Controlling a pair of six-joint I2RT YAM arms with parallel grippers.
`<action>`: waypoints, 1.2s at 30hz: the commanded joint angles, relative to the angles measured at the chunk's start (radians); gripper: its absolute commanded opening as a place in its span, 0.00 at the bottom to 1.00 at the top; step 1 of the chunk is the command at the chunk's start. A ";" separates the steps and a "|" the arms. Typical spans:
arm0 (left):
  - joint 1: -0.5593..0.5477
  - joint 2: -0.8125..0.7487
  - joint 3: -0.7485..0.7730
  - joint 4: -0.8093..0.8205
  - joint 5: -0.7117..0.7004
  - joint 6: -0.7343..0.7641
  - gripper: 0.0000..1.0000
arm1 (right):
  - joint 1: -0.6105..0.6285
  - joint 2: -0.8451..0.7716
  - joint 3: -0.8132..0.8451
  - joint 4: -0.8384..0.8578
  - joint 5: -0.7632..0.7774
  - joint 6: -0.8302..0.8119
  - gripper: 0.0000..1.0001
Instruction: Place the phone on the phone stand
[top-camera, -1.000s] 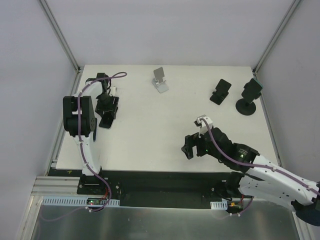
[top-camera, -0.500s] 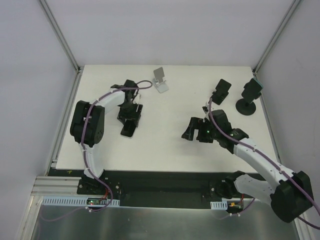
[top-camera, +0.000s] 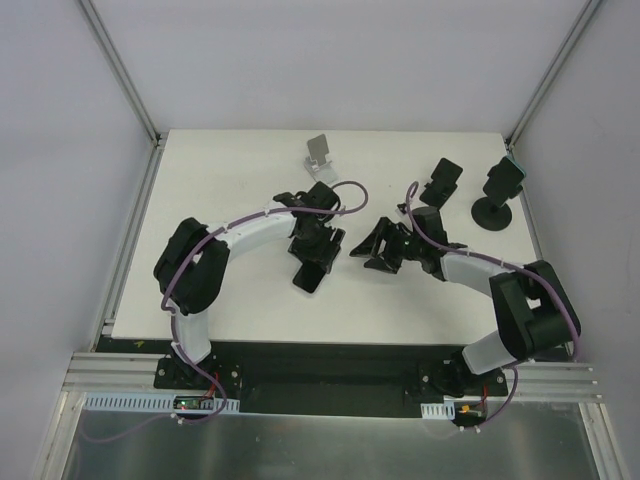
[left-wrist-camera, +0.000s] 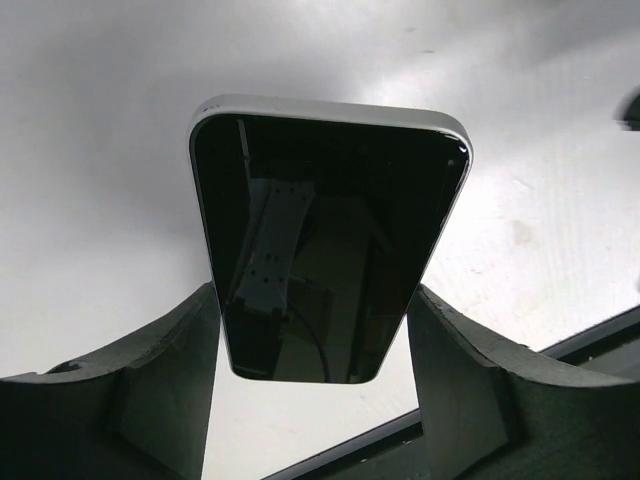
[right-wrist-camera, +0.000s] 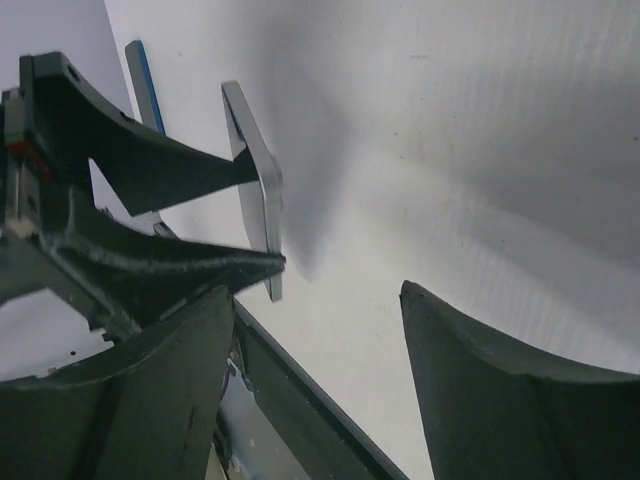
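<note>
Phone (left-wrist-camera: 330, 250) sits clamped between the fingers (left-wrist-camera: 170, 380) of the left gripper (left-wrist-camera: 312, 300), dark screen facing the wrist camera, silver rim catching the light. The jaws stand partly open, closed onto the phone's long edges, so the grip is firm on both sides. From the top camera the phone (top-camera: 308, 278) hangs near the middle of the white table (top-camera: 230, 170), pointing down toward the near edge, with the left gripper (top-camera: 313, 262) just above it in the frame. It looks raised off the surface, though how far cannot be told.

Just to the right comes the right gripper (top-camera: 368, 248), facing the left one and near it but not touching. Its own camera shows the phone (right-wrist-camera: 258, 190) edge-on, a thin silver slab pinched by the other arm's dark fingers (right-wrist-camera: 150, 160). The right gripper (right-wrist-camera: 315, 300) has its jaws standing wide; it has hold of nothing.

Farther back, the white stand (top-camera: 320, 160) stands near the far edge. The black stand (top-camera: 440, 183) sits off to the right, and beside that a round-based stand (top-camera: 498, 195) near the right edge, all well apart from the phone.
</note>
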 joint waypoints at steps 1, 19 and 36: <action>-0.063 -0.022 0.022 0.044 -0.003 -0.047 0.00 | 0.000 0.068 -0.009 0.174 -0.102 0.046 0.67; -0.169 0.003 0.102 0.059 0.024 -0.068 0.00 | 0.001 0.119 -0.052 0.292 -0.168 0.031 0.50; -0.092 -0.363 -0.253 0.422 0.373 -0.211 0.95 | -0.003 -0.161 -0.135 0.411 -0.336 -0.009 0.01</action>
